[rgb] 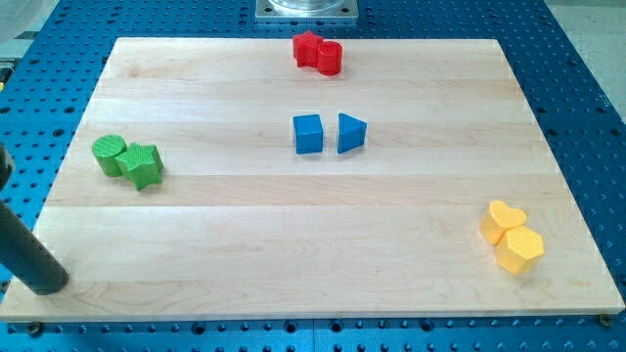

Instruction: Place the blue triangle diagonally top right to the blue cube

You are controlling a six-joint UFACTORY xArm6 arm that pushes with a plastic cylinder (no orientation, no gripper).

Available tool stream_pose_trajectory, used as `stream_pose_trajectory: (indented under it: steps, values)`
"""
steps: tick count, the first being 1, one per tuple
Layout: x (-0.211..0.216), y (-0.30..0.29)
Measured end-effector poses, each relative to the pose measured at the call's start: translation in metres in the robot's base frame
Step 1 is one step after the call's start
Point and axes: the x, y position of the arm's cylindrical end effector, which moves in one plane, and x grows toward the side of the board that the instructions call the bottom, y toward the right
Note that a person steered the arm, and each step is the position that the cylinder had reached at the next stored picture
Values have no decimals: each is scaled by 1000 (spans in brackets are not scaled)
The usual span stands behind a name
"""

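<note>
Well apart from blocks, my tip [46,286] touches nothing.

A pale, rectangular wooden counter [293,254], built of long planks with visible grain, fills most of the view. It rests on a blue perforated metal base [577,98]. At the view's top, a grey metal mounting plate [306,9] meets the counter's edge. Light is even.

rod [20,244] cut off at view's left
</note>
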Motion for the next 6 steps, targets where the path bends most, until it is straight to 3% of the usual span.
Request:
stream_pose_trajectory:
  steps: [2, 3, 5, 6]
  values:
    - [0, 0]
    - [-5, 64]
    - [-93, 155]
    - [-98, 233]
